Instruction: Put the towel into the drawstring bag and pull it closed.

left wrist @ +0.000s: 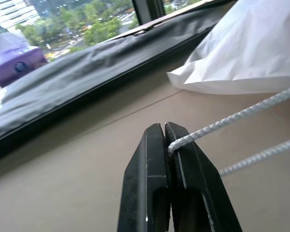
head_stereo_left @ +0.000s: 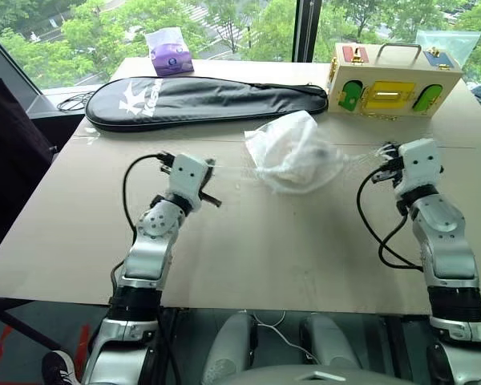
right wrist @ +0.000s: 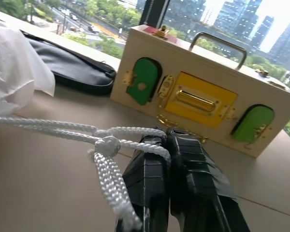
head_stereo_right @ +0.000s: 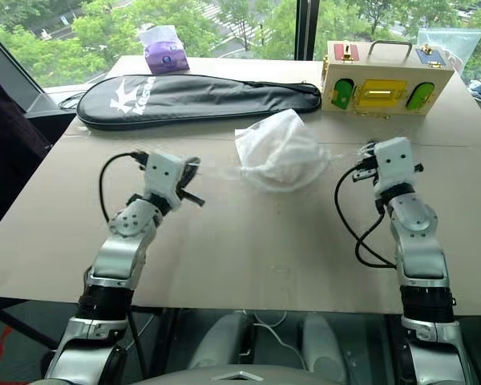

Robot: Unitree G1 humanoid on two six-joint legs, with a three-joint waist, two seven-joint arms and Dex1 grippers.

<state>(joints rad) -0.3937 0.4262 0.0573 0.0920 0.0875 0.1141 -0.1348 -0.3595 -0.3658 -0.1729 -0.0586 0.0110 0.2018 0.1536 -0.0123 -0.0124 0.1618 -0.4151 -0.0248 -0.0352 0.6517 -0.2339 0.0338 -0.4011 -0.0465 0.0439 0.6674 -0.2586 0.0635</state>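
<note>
Towel looks bagged: drawstring bag (head_stereo_left: 293, 152) bulges mid-frame, left gripper (left wrist: 168, 140) and right gripper (right wrist: 166, 140) each pinch a cord (left wrist: 241, 115), final tightening pull left.

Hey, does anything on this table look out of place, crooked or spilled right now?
Nothing stands out. The thin white drawstring bag sits bunched mid-table, its white cords stretched to the left gripper and right gripper, both pinched shut on them. The black racket case and wooden latch box rest undisturbed.
</note>
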